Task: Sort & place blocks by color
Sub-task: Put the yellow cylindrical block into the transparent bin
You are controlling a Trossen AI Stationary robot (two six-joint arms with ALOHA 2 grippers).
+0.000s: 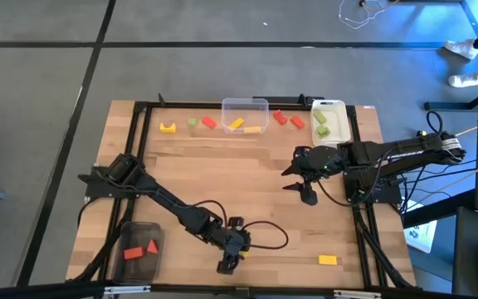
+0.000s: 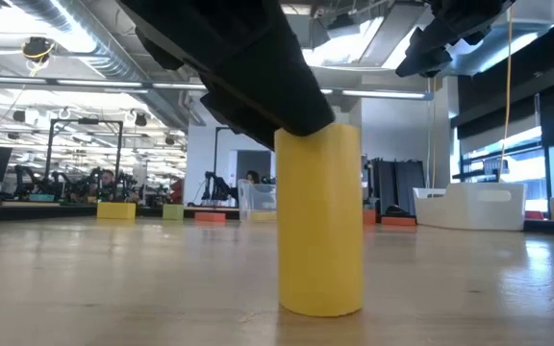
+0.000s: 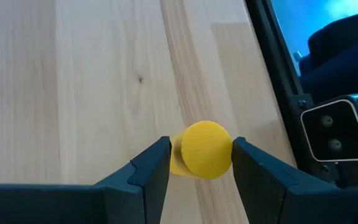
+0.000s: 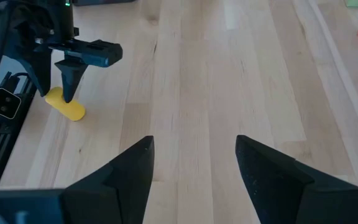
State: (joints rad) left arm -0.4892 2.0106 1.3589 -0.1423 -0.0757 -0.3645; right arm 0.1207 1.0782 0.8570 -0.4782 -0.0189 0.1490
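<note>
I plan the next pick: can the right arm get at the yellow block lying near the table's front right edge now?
Probably yes: the right gripper is open and holds nothing, and bare wood lies between it and the yellow block. The left gripper stands off to the side.

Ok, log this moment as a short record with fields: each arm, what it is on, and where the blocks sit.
left end effector: near table edge, fingers either side of an upright yellow cylinder
grip: fingers at its sides, contact unclear
right end effector: open, empty, above the bare middle of the table
dark bin: two red blocks
clear tub: yellow block inside
white tub: green blocks
far edge: loose red, yellow and green blocks
loose yellow block: near edge, right side
</note>
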